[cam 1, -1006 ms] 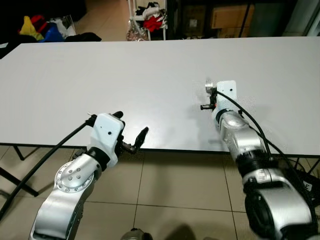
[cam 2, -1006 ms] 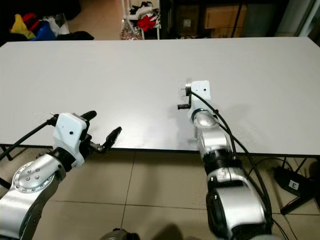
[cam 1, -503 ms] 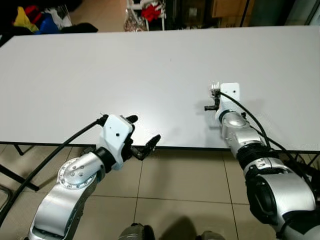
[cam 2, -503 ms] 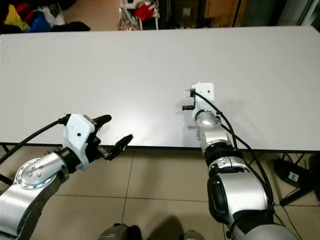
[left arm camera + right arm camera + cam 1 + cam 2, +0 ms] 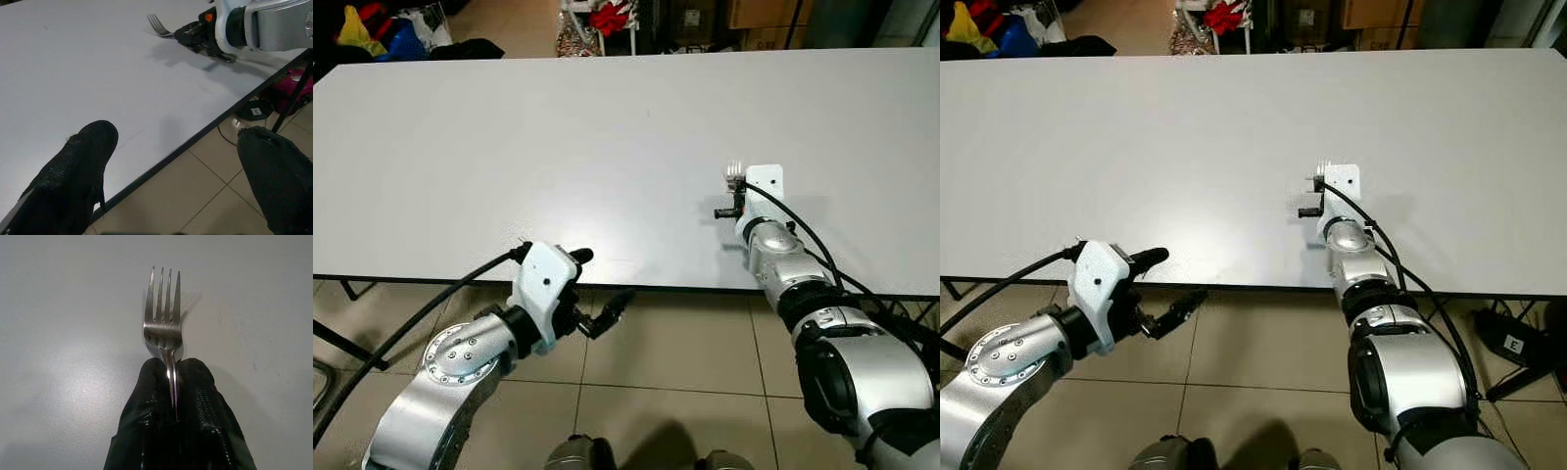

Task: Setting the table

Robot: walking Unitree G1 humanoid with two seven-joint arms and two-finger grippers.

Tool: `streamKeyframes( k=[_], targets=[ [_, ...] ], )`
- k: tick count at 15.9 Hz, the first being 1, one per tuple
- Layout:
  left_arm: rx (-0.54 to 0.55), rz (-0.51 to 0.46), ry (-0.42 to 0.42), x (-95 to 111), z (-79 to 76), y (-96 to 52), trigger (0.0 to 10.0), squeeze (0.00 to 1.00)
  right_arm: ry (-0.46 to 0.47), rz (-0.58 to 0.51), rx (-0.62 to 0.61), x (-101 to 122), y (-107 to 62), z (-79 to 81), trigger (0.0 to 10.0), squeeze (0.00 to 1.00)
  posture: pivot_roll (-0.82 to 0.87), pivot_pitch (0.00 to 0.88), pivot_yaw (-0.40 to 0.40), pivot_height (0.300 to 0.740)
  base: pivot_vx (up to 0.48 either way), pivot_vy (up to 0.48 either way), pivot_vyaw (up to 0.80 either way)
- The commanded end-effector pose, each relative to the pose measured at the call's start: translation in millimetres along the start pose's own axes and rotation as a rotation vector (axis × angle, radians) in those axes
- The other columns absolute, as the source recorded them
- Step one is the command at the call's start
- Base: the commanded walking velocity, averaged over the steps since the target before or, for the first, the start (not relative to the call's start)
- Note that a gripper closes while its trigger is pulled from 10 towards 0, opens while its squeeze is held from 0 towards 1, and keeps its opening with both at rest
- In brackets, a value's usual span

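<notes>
My right gripper is shut on the handle of a silver fork, whose tines point away from me. It holds the fork low over the white table, right of the middle and a little in from the near edge. The fork's shadow lies close beneath the tines. At the table's near edge, on the left, my left gripper stands open with nothing in it. One of its fingers is at the edge and the other hangs over the floor. The left wrist view catches the fork across the table.
Beyond the table's far edge are a pile of coloured clothes, a rack with red cloth and cardboard boxes. Tiled floor lies below the near edge. A power strip with cables sits on the floor at the right.
The camera has shifted. My left gripper has sunk a little, its lower finger now below the table's edge. The right gripper still holds the fork, now lower over the table.
</notes>
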State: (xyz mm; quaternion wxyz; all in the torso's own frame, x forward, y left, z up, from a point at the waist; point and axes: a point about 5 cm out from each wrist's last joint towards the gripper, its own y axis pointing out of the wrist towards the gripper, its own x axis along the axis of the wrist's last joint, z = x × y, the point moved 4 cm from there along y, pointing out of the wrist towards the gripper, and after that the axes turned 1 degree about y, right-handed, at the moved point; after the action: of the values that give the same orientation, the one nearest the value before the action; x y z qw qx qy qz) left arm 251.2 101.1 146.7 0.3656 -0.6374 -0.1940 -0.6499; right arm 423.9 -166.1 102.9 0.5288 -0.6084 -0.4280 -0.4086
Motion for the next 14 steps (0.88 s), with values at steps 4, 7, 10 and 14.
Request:
streamKeyframes(
  k=[4, 7, 10, 14],
  targets=[
    [0.004, -0.007, 0.013, 5, 2.7, 1.3, 10.0, 0.0, 0.04, 0.043, 0.002, -9, -0.1, 0.3, 10.0, 1.0, -0.04, 0.121, 0.097, 0.74, 0.0, 0.0, 0.0],
    [0.04, -0.031, 0.015, 7, 10.1, 3.4, 10.0, 0.0, 0.098, -0.005, 0.015, 6, 1.2, -1.6, 10.0, 1.0, -0.07, 0.056, 0.085, 0.74, 0.0, 0.0, 0.0],
    [0.072, -0.078, -0.019, 15, 15.2, 2.0, 10.0, 0.0, 0.177, -0.121, 0.049, 31, -2.6, -4.2, 10.0, 0.28, -0.08, 0.003, 0.081, 0.74, 0.0, 0.0, 0.0],
    [0.187, -0.101, -0.063, 15, 25.1, -2.9, 10.0, 0.0, 0.171, -0.333, 0.115, 61, -45.3, -6.1, 10.0, 0.0, -0.11, 0.0, 0.101, 0.74, 0.0, 0.0, 0.0]
  ],
)
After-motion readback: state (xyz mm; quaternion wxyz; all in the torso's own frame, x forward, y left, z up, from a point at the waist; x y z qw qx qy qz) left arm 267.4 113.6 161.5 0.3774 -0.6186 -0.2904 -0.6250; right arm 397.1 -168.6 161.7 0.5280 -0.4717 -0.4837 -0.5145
